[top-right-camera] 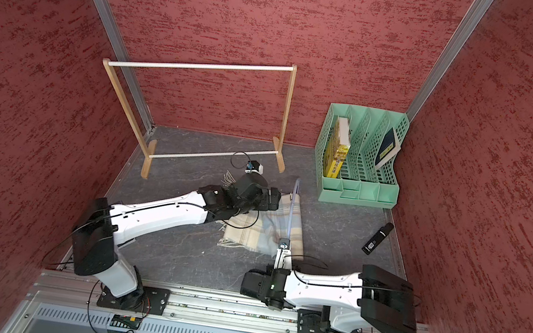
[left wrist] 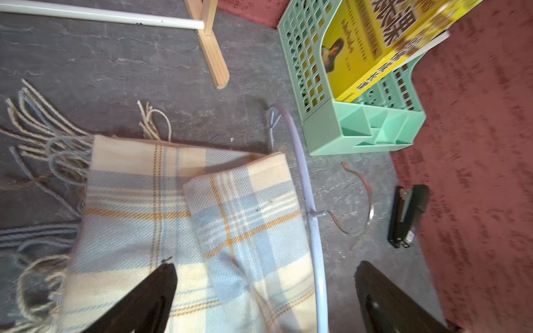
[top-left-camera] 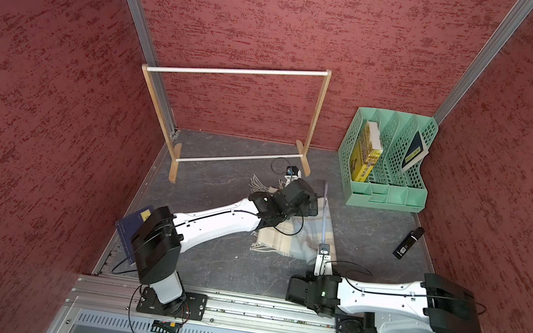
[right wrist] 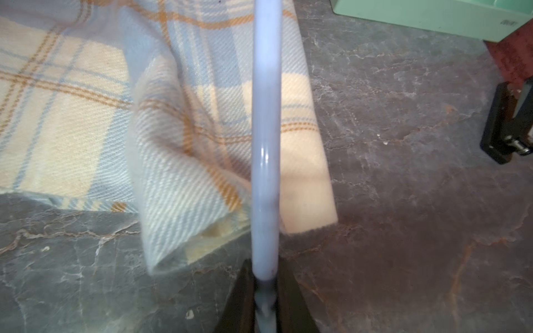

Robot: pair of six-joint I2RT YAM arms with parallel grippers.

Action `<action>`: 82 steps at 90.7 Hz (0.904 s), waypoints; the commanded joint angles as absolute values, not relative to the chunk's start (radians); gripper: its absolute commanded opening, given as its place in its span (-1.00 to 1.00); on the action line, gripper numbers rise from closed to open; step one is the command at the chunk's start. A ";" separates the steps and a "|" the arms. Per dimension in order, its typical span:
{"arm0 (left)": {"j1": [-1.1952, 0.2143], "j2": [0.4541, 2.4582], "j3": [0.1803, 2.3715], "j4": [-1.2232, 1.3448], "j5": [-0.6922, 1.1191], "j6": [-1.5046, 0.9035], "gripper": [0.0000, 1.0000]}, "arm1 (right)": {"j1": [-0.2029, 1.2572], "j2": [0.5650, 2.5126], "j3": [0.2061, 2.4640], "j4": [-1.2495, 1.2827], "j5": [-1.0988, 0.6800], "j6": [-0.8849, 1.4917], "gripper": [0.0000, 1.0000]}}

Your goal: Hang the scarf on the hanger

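Scarf (top-left-camera: 279,243) half hidden under left arm (top-left-camera: 215,220) in both top views. Wrist views show left gripper (left wrist: 265,266) spread wide, right gripper (right wrist: 265,269) clamping hanger (right wrist: 265,129).

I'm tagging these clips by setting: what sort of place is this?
Probably a staged robot test cell: red textured wall panels in aluminium framing box in a grey marbled tabletop, and two white-and-black robot arms are bolted to a metal rail at its front.

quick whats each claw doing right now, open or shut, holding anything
Left claw: open, holding nothing, over the cream and pale-blue plaid scarf.
Right claw: closed on the end of the thin pale-blue curved clothes hanger.
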State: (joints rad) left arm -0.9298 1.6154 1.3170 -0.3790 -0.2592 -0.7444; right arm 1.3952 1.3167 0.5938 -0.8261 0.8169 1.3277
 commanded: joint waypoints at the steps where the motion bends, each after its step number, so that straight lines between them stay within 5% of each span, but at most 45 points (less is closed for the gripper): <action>1: -0.907 1.646 1.222 -0.371 -0.122 -0.762 1.00 | 1.396 1.216 0.524 -0.748 0.852 1.324 -1.00; 34: -0.875 1.880 1.164 -0.050 0.117 -0.926 0.90 | 1.396 1.026 0.428 -0.682 0.842 1.313 -1.00; 82: -0.899 1.942 1.198 -0.029 0.106 -0.953 0.60 | 1.397 1.056 0.427 -0.660 0.832 1.303 -1.00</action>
State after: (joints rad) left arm -0.8913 1.9129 1.1652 -0.0425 0.1101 -0.9512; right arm 1.3952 1.0569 0.4309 -0.6758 0.8146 1.3090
